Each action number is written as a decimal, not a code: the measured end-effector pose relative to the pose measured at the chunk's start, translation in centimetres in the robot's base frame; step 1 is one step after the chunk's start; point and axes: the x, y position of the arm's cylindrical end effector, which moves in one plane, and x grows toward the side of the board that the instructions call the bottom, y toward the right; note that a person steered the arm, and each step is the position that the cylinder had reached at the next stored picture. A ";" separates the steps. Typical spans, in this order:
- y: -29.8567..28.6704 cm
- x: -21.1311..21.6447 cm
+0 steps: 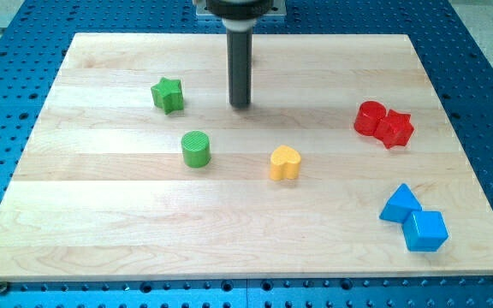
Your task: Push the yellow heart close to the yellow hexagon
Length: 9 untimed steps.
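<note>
The yellow heart (285, 162) lies near the middle of the wooden board (101, 222). No yellow hexagon shows in the camera view. My tip (240, 104) is at the end of the dark rod, above and to the left of the yellow heart, apart from it. It stands to the right of the green star (168, 94) and above and right of the green cylinder (196, 149).
A red cylinder (369, 117) and a red star (395, 129) touch each other at the view's right. A blue triangle (400, 204) and a blue cube (424, 230) sit together at the lower right. Blue perforated table surrounds the board.
</note>
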 end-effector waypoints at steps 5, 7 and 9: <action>7.7 14.6; 4.2 9.2; 4.0 0.3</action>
